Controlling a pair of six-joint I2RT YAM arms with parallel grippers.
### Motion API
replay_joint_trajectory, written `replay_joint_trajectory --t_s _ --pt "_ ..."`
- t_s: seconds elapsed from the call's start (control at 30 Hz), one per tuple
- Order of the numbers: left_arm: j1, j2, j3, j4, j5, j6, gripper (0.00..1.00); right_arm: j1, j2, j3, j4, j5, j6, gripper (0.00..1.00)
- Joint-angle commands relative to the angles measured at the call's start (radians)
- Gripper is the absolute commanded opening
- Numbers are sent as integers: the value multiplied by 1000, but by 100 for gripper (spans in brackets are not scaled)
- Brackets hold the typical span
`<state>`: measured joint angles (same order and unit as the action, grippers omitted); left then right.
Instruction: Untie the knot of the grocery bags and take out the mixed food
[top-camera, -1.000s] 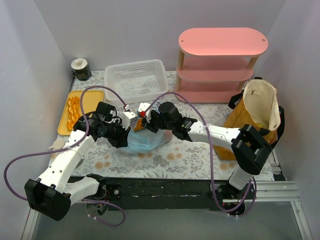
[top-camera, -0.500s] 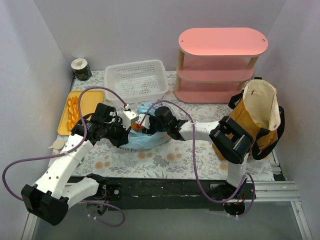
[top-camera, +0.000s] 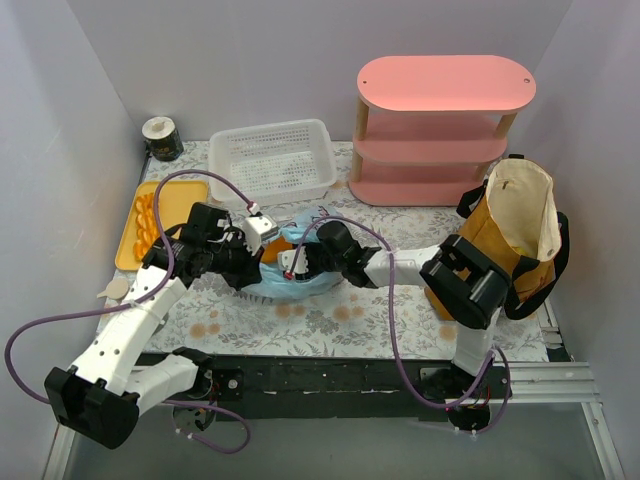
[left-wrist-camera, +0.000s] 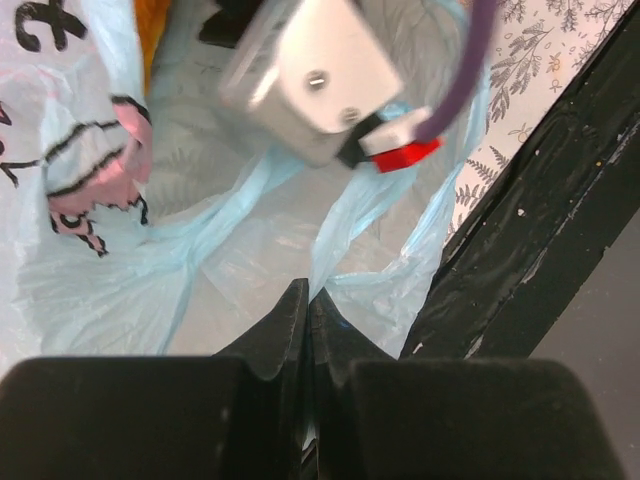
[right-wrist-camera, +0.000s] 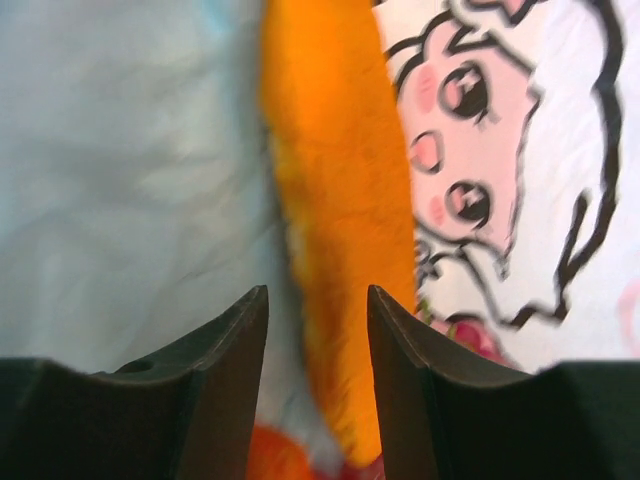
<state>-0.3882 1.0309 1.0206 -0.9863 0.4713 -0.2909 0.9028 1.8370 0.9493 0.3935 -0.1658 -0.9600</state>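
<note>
**Left gripper (left-wrist-camera: 305, 300) pinched on bag film, right gripper (right-wrist-camera: 317, 292) parted inside the bag**

Left side: fingertips fully together, with a fold of the pale blue bag (top-camera: 300, 288) drawn taut into them, so it holds the bag's edge. The bag sits mid-table on the floral cloth (top-camera: 330, 320), between the two wrists. The right wrist reaches down into its open mouth.

Right side: fingers stand apart with nothing clamped. An orange strip runs up through the gap between them, with pale film to its left. Beside it on the right is a white panel with a cartoon face print. That is probably the bag's own printed film, but the view is too close and blurred to be sure.

Other task items:
- tote (top-camera: 515, 230) — upright at the right edge of the table, mouth open, cream lining showing, with the right arm's elbow just in front of it
- pastry pieces (top-camera: 147, 220) — lying on the yellow tray (top-camera: 188, 198) at the left edge, well apart from the bag

The white basket (top-camera: 272, 160) is just behind the bag, the pink shelf (top-camera: 440, 130) is back right, and the dark cup (top-camera: 160, 137) is in the back-left corner.
</note>
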Motion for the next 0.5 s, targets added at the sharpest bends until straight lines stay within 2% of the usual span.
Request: replay_joint_trajectory --t_s 0.0,0.17,0.27,0.3,0.33,0.4,0.47 --pt "5 6 22 9 44 10 0 -15 112 156 -5 -29 -59 50" --pt "6 5 27 6 23 10 0 -27 189 249 -82 -101 -77 45" --pt "12 1 21 6 20 7 0 -27 206 263 -94 -81 -59 43" --pt "14 0 19 8 24 6 0 -28 206 263 -94 -51 -54 38" --pt "17 -2 12 8 26 6 0 -27 206 261 -94 -38 -49 24" --pt "25 -8 1 20 23 6 0 -27 179 250 -90 -24 -33 9" --pt "31 -9 -14 32 9 7 0 -28 99 220 -70 -44 7 3"
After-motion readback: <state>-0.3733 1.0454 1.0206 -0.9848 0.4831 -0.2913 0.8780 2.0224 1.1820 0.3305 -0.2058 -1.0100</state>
